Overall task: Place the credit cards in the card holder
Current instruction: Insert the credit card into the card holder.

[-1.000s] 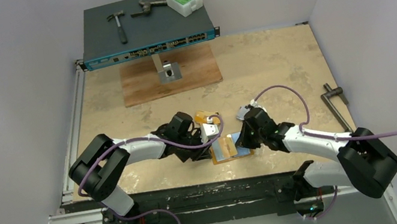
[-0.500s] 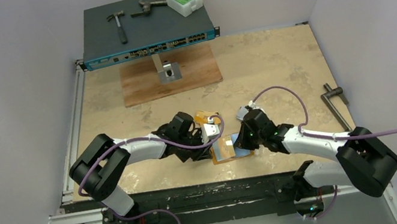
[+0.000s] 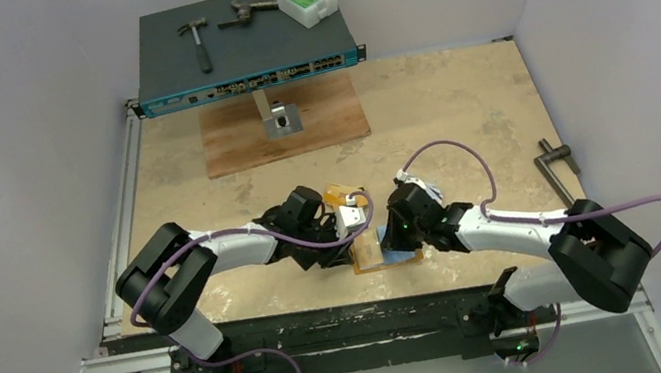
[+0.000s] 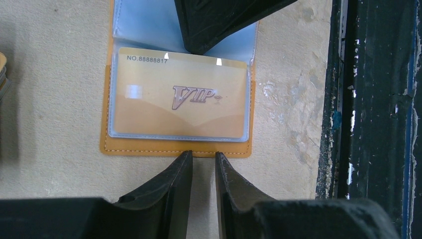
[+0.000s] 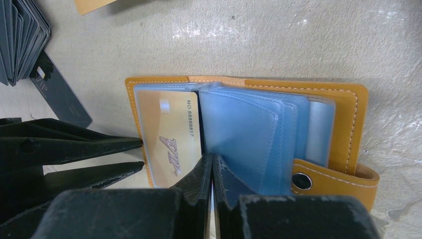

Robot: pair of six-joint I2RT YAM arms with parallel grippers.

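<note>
We find the card holder [image 5: 348, 114] open on the table [image 5: 249, 40], gold card [image 4: 179, 99] sleeved. Right gripper [image 5: 212, 164], pressed together, rests on the sleeves [image 5: 244, 134]. Left gripper [image 4: 203, 164] is slightly parted and empty. We'd pin the sleeves flat before the next card.

The right gripper [image 5: 211, 158] has slid leftward over the open card holder [image 5: 348, 114], covering more of it.

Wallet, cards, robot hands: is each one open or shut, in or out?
wallet: open, flat on the table.
gold card: tucked inside the wallet.
black cards: outside the wallet, on the table.
left gripper: slightly open, empty.
right gripper: shut, tips over the wallet's middle.
</note>
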